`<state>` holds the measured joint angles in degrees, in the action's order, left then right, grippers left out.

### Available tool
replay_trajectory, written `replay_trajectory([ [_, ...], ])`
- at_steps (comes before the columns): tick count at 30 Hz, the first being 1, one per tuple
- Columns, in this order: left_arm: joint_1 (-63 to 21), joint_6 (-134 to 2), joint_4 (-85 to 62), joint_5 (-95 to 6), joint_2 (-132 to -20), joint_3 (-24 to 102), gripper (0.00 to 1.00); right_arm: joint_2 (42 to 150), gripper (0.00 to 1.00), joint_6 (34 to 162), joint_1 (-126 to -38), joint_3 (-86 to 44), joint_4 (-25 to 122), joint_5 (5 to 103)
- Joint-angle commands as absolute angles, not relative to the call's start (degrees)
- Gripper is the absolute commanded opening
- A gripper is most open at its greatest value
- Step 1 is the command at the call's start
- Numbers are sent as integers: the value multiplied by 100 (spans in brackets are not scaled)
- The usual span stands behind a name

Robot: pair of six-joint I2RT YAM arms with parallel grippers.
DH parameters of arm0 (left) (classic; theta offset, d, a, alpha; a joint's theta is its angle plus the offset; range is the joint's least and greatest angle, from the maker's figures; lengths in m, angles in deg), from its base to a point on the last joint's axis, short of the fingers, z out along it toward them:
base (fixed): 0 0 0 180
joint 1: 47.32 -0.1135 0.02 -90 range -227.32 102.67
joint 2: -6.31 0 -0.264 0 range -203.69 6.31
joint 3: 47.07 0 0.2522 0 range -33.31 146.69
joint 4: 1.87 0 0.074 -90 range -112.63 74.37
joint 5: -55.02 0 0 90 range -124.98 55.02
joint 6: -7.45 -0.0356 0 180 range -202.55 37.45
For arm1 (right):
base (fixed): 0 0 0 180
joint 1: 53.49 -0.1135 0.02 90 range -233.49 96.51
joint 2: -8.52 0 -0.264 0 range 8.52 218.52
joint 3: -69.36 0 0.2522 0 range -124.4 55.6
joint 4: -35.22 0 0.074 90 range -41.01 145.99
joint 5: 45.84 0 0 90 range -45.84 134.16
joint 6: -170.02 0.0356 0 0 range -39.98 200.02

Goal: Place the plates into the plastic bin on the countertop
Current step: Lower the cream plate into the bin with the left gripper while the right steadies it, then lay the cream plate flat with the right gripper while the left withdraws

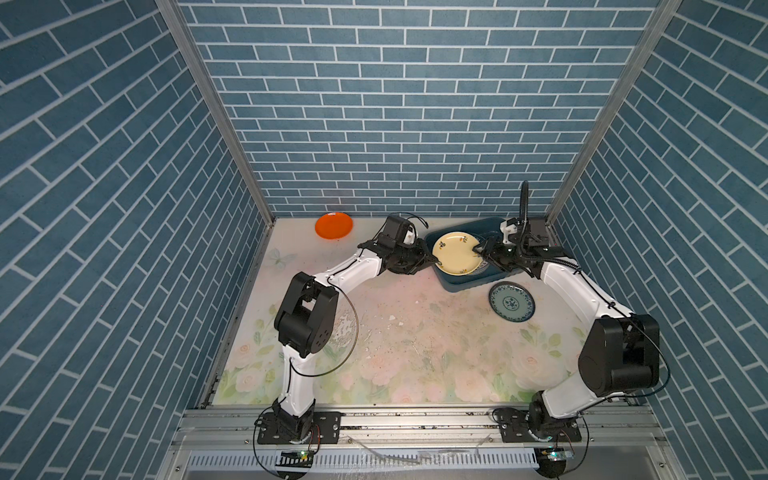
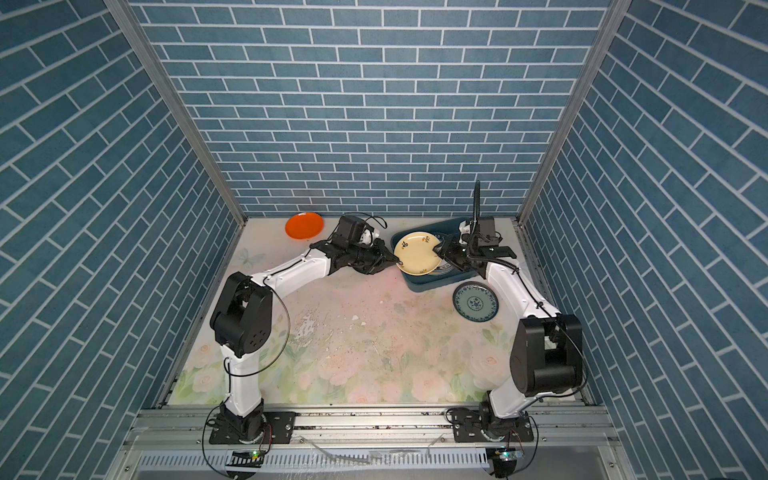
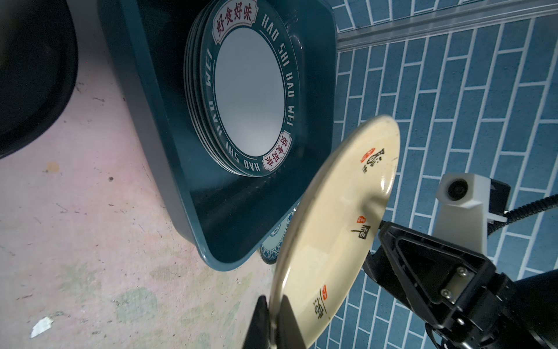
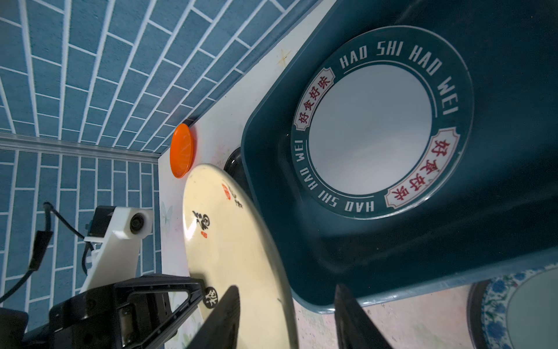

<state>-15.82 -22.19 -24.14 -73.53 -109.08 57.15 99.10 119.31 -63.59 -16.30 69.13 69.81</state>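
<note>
Patterned teal plate (image 1: 511,301) just beside bin (image 1: 465,285)

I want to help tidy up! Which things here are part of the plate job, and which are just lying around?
Part of the job: pale yellow plate in the left pincer; orange plate; patterned teal plate; black plate; lettered plates stacked in the plastic bin.
Just lying about: white chips on the countertop; the blue brick walls.
</note>
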Motion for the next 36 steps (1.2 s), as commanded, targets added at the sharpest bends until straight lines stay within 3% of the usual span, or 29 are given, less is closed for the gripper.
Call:
replay_trajectory([
  [1, -1627, -2310, -2284, -7497, -11014, 5885, 4, 10008, 45, 12045, -6411, -1822, 6865, 7070],
  [7, -1678, -2305, -2235, -7461, -11048, 5872, 4, 10062, 40, 12028, -6415, -1897, 6943, 7035],
  [14, -1709, -2263, -2187, -7497, -11117, 5958, 4, 10167, 27, 12010, -6430, -1910, 6998, 7061],
  [30, -1743, -2199, -2059, -7523, -11159, 5951, 5, 10266, 9, 11869, -6456, -2073, 7234, 6947],
  [32, -1752, -2202, -2052, -7516, -11155, 5952, 11, 10265, 6, 11878, -6463, -2069, 7226, 6940],
  [36, -1809, -2215, -2019, -7508, -11095, 5926, 40, 10259, 2, 11877, -6465, -2069, 7214, 6903],
])
